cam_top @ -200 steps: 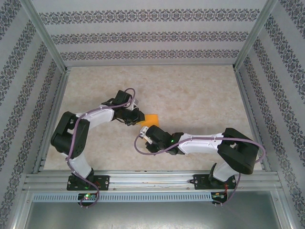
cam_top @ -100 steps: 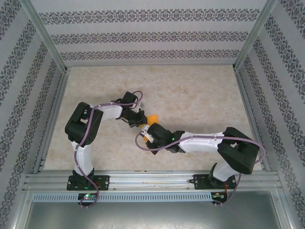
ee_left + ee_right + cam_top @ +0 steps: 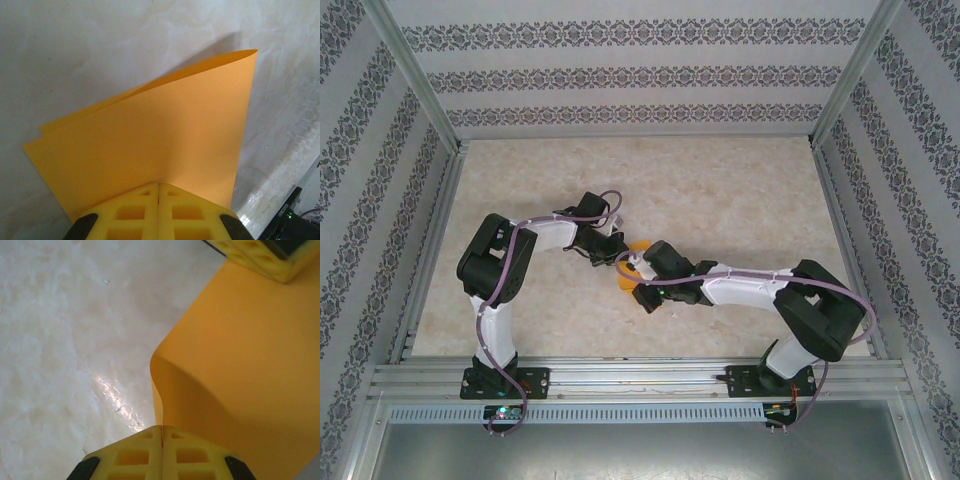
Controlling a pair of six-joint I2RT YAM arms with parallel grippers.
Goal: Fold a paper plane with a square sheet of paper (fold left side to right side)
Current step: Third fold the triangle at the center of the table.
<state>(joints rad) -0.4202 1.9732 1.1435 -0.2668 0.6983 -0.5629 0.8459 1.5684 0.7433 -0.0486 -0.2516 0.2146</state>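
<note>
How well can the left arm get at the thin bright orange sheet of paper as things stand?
Probably yes: the left arm's yellow fingers are shut on an edge of the thin bright orange sheet of paper, nothing between. The right arm's fingers pinch another edge.

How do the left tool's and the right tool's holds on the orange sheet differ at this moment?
At the left tool, the orange sheet fans out in two loose, nearly flat layers; at the right tool, it rises into a rounded bulge. From above, the left tool reaches in from the left and the right tool from the right. Shared: both tools are shut on the same sheet.
</note>
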